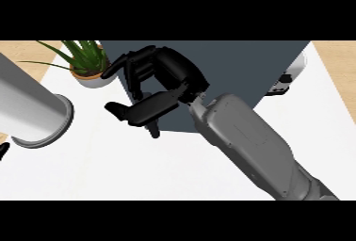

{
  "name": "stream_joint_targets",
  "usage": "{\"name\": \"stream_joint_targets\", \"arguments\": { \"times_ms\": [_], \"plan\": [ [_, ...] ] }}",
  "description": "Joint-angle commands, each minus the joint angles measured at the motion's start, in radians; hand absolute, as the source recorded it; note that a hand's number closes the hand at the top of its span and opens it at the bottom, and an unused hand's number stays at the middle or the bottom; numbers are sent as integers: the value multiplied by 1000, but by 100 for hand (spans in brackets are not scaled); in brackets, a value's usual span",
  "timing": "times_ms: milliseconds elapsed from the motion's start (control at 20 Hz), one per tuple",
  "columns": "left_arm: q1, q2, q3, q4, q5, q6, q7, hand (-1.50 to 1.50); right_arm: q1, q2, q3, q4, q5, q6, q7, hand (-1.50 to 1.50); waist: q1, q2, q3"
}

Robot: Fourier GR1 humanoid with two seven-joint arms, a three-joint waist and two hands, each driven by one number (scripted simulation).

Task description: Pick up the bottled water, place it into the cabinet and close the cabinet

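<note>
The dark grey cabinet [230, 66] stands at the back of the white counter [139, 164], and from above it looks like a solid box with no gap showing. My right hand [170, 70] is at its left front corner, fingers [132, 66] spread and slightly bent over the cabinet's left edge, thumb [135, 112] pointing left below them. Nothing shows inside that hand. No bottled water is visible anywhere. A thick light grey cylinder stands at the left side. Of the left hand only a black tip [3, 151] shows at the left edge.
A green plant in a white pot [89, 73] stands just left of the cabinet, close to my right hand's fingers. A white appliance with a black part [288, 77] peeks out behind the cabinet's right side. Wooden floor shows beyond the counter's corners.
</note>
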Motion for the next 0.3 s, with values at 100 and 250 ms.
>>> {"name": "stream_joint_targets", "arguments": {
  "times_ms": [100,250],
  "plan": [
    [-20,-12,-25,19,-20,-20,5,-150,-57,-92,-132,108,51,-77,-43,-150,-28,32,19],
    [-40,-24,-26,25,-25,1,8,-150,-30,-117,-135,101,59,-68,-67,-150,-40,34,19]
  ]
}}
